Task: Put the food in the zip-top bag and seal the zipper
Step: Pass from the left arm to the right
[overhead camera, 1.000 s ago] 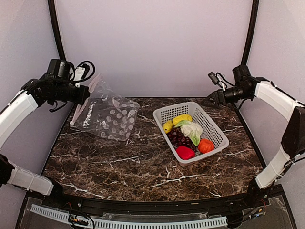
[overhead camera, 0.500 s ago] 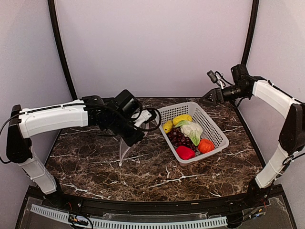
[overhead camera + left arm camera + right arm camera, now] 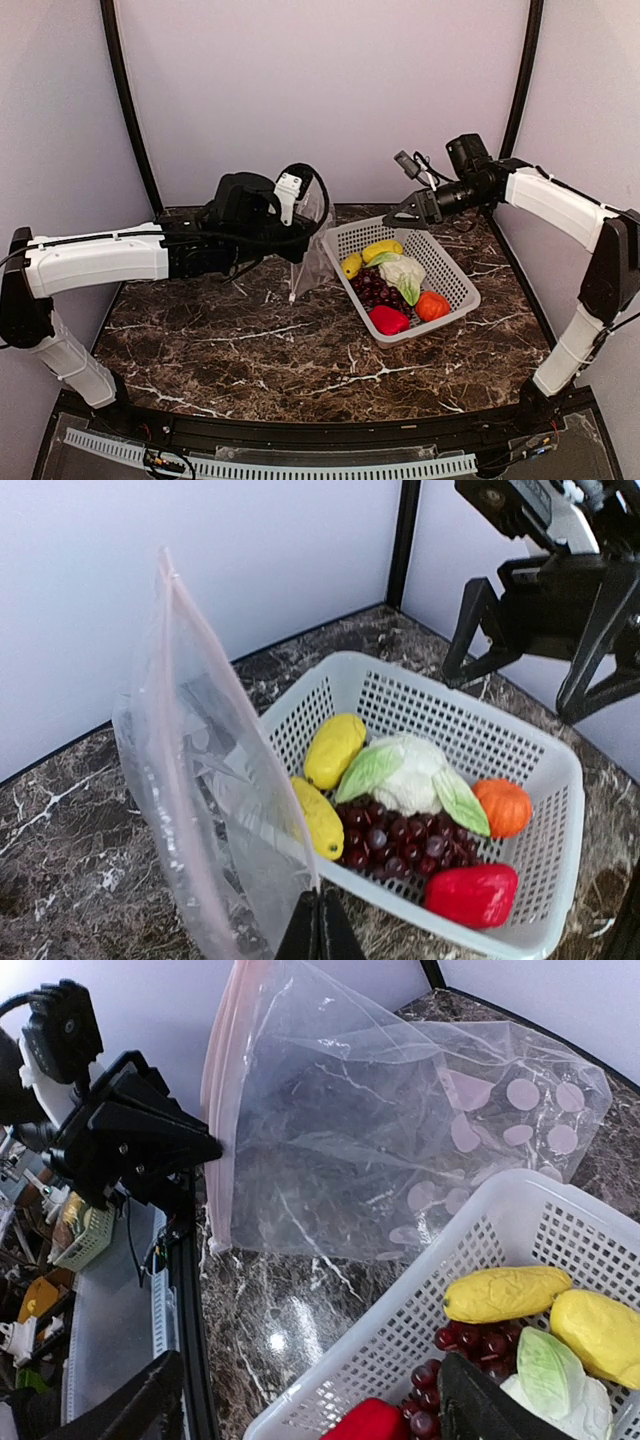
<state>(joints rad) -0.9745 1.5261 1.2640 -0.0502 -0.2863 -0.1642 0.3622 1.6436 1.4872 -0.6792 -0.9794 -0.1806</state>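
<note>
My left gripper (image 3: 318,932) is shut on the zipper edge of the zip-top bag (image 3: 205,810) and holds it upright, off the table, just left of the basket; in the top view the gripper (image 3: 300,238) and the bag (image 3: 312,262) show beside it. The pinkish zipper (image 3: 192,670) runs up the bag's near edge. The food lies in the basket: cauliflower (image 3: 402,270), two yellow pieces (image 3: 383,248), grapes (image 3: 375,290), red pepper (image 3: 388,320), tomato (image 3: 432,305). My right gripper (image 3: 402,214) is open and empty above the basket's far right corner.
The white perforated basket (image 3: 462,285) stands right of centre on the dark marble table (image 3: 250,350). Black frame posts (image 3: 125,100) stand at both back corners. In the right wrist view the bag (image 3: 400,1130) hangs beyond the basket (image 3: 520,1220).
My left arm has carried the bag from the back left to beside the basket and lowered it slightly. My right gripper has moved left, over the basket's far corner.
</note>
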